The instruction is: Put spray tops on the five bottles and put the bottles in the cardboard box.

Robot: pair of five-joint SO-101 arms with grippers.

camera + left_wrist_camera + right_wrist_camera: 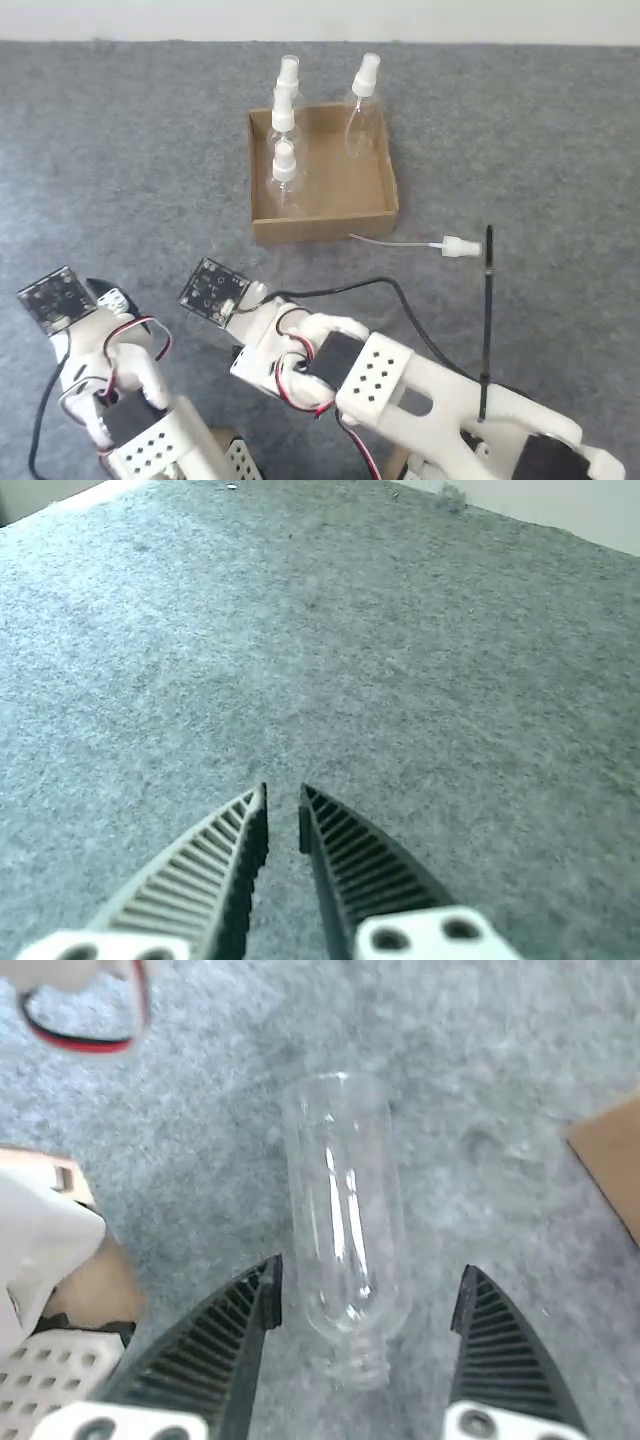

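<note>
Right gripper was spread wide, jaws on either side of the neck end of a capless bottle lying on the grey carpet. Left gripper hung over bare carpet, nearly closed, just a thin gap and nothing in it. A loose spray top lay just beside the cardboard box, where four capped bottles stood upright.

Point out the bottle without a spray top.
The bottle lying on the carpet inside the open right gripper; the four standing bottles at the cardboard box have tops.
</note>
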